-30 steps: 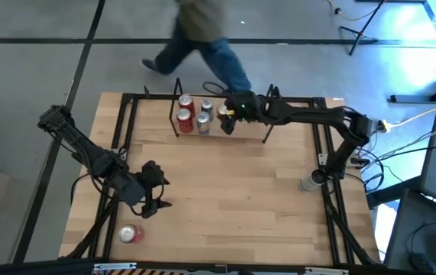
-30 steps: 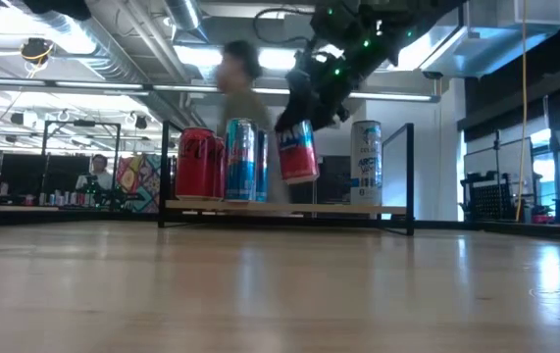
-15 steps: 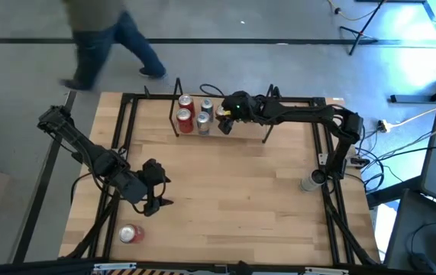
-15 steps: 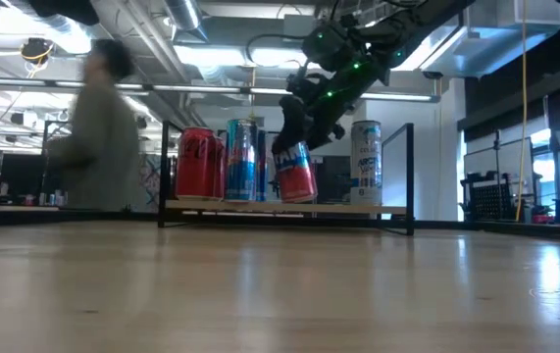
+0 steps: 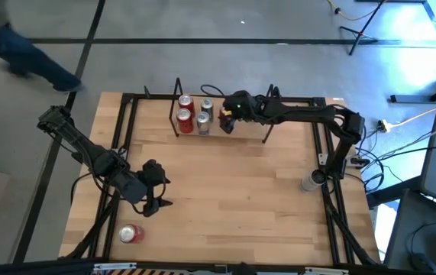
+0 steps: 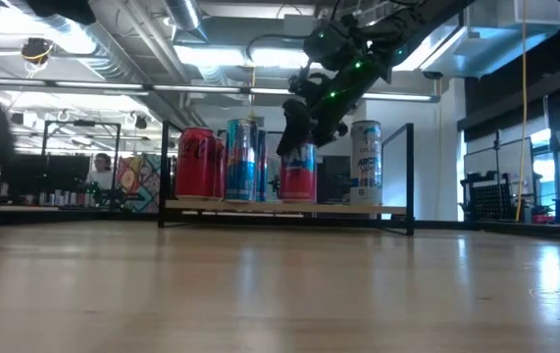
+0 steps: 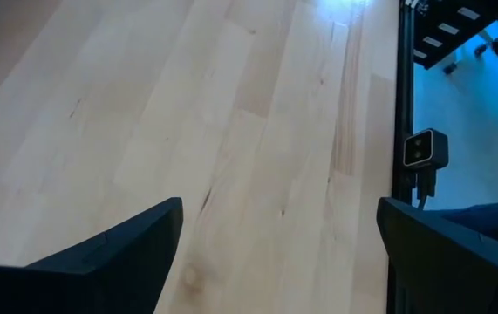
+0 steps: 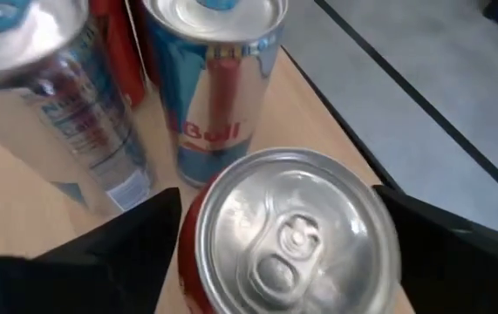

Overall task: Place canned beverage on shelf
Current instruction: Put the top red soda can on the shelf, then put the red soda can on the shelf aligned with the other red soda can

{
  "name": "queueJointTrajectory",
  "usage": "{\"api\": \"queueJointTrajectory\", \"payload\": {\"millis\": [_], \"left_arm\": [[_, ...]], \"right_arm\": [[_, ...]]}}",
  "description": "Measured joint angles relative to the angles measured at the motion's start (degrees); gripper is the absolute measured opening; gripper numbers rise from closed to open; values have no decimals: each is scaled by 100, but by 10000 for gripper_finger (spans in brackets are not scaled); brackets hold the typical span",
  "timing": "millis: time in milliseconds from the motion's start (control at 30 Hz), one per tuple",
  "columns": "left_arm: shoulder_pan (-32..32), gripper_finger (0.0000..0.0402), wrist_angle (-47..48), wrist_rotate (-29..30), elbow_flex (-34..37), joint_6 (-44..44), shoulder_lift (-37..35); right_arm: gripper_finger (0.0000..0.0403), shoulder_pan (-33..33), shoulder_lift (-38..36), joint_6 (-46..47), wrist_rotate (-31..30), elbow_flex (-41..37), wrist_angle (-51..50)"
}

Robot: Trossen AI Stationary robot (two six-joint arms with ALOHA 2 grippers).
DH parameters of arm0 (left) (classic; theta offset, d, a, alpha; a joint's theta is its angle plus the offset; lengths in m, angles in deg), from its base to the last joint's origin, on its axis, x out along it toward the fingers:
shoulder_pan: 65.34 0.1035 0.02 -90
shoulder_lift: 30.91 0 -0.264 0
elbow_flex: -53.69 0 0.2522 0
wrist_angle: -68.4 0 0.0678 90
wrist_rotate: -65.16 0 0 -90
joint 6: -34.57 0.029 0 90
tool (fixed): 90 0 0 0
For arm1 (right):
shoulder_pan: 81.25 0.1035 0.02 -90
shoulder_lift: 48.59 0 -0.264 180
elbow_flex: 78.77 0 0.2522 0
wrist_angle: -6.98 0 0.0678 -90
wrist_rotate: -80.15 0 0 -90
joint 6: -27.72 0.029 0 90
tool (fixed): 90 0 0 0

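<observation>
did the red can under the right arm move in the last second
Yes. The red can came down: in the low view it hung tilted above the shelf floor, and now it stands upright on it, beside the blue can.

the light wood plank surface (image 5: 240, 191) carries a low black-rod shelf (image 6: 397, 218) holding upright cans, and one red can (image 5: 130, 234) standing upright.

1. The red can (image 6: 298, 183) I carried tilted above the shelf (image 6: 286, 207) now stands upright on its floor, right of the blue can (image 6: 243, 161).
2. My right gripper (image 6: 300, 126) has spread its fingers off that can.
3. The person (image 5: 19, 47) behind the shelf has walked off leftward.
</observation>
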Motion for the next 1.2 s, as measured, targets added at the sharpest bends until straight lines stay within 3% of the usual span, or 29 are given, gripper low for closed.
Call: {"api": "queueJointTrajectory", "payload": {"millis": [333, 533, 633, 833, 1100, 1200], "left_arm": [[0, 371, -47, -325, 0, 100, 0], [-131, 371, -411, -461, 0, 153, 0], [-372, 371, -428, -830, 0, 18, 6], [-1154, 371, -380, -1657, 0, -959, 9], [-2379, 371, 43, -1642, -2, -2739, 72], [-2801, 371, 56, -1615, -2, -3575, 146]], "right_arm": [[310, 321, -1057, 100, 138, 0, -312], [309, 1724, -1612, 954, 455, 205, -295], [309, 2556, -1498, 1144, 343, 225, -340], [309, 3738, -1013, 1983, -677, 223, -344], [309, 4393, -298, 2842, -1047, 216, -314], [309, 4461, 29, 2864, -965, 219, 305]]}}
